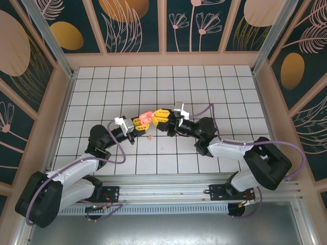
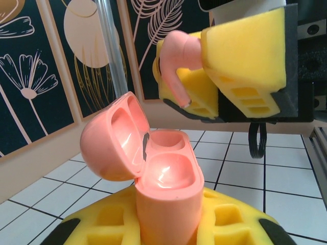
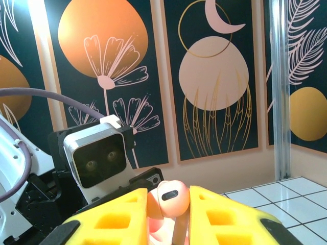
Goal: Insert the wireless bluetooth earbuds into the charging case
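My left gripper [image 1: 139, 122] is shut on the open salmon-pink charging case [image 2: 166, 178], gripping its lower body between yellow foam fingers [image 2: 107, 224]. The lid hangs open to the left and both wells look empty. My right gripper [image 3: 168, 209] is shut on a salmon-pink earbud [image 3: 171, 196]. In the left wrist view that earbud [image 2: 176, 61] hangs stem-down just above and behind the case, apart from it. In the top view the two grippers meet tip to tip at mid-table, with the case [image 1: 146, 117] between them. Another pink earbud [image 1: 149, 137] lies on the tiles just in front of them.
White tiled floor [image 1: 204, 92] is walled by patterned panels on three sides, with metal posts [image 1: 48, 35] at the back corners. The left wrist camera housing [image 3: 97, 158] sits close in front of the right gripper.
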Robot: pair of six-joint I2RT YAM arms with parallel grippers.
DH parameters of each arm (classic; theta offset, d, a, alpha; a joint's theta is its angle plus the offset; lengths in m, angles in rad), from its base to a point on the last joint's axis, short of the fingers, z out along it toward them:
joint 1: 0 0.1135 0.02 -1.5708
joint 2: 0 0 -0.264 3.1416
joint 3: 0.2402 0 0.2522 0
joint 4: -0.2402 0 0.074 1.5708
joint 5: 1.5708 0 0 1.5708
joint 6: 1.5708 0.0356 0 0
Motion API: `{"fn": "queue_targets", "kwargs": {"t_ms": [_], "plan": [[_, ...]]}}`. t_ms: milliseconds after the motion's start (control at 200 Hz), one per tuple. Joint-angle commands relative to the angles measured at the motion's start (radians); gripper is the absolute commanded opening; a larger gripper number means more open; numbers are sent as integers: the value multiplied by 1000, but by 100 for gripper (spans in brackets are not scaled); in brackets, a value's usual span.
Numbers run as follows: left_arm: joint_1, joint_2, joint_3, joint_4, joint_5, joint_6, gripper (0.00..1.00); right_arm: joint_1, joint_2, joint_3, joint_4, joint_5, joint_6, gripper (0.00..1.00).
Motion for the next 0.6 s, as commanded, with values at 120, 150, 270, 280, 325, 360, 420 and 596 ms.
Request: {"fn": "queue_targets", "kwargs": {"t_ms": [120,150,270,280,325,360,420,596], "plan": [[-5,-21,35,41,-7,-26,8,15,12,-17,91,23,10,22],[-4,-21,38,43,-7,-28,8,16,15,-17,89,29,5,22],[-5,-26,41,50,-6,-39,9,20,21,-25,86,66,-16,22],[-5,-26,42,50,-6,-40,9,20,21,-27,86,68,-16,22],[-5,-27,43,52,-4,-42,9,22,24,-29,88,77,-21,22],[-5,-27,44,54,-3,-44,9,23,27,-29,90,85,-23,22],[-5,-26,46,54,4,-46,9,26,31,-29,97,101,-30,22],[-5,-23,49,49,14,-46,9,28,48,-17,126,132,-41,22]]}}
